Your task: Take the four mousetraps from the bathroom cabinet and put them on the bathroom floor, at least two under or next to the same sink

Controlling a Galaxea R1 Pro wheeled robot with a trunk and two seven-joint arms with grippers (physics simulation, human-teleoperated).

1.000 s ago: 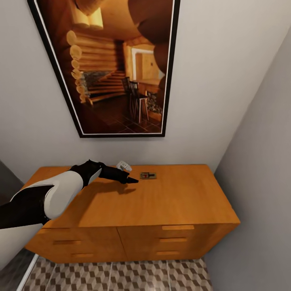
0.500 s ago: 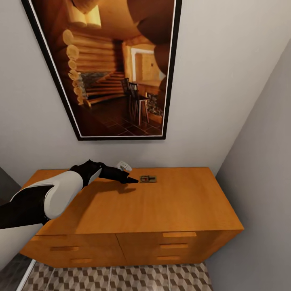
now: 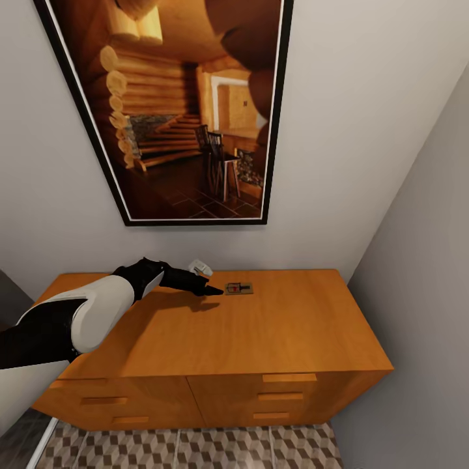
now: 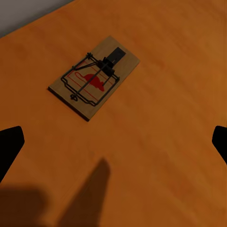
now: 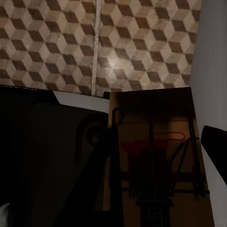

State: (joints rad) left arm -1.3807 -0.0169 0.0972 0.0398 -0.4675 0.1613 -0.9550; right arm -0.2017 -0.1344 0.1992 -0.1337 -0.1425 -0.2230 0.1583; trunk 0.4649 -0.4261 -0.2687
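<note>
1 mousetrap [image 3: 239, 288] is seen flat on the cabinet [image 3: 273, 332], just beyond the left gripper [image 3: 213, 290], untouched; fingers spread apart; the right gripper [image 5: 156, 156] is clamped on another mousetrap [image 5: 156, 151].

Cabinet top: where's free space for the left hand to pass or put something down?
The cabinet top is bare from the mousetrap across to the right edge, and along the whole front. The tight spot is the back, where the left gripper sits just beside the mousetrap.
</note>
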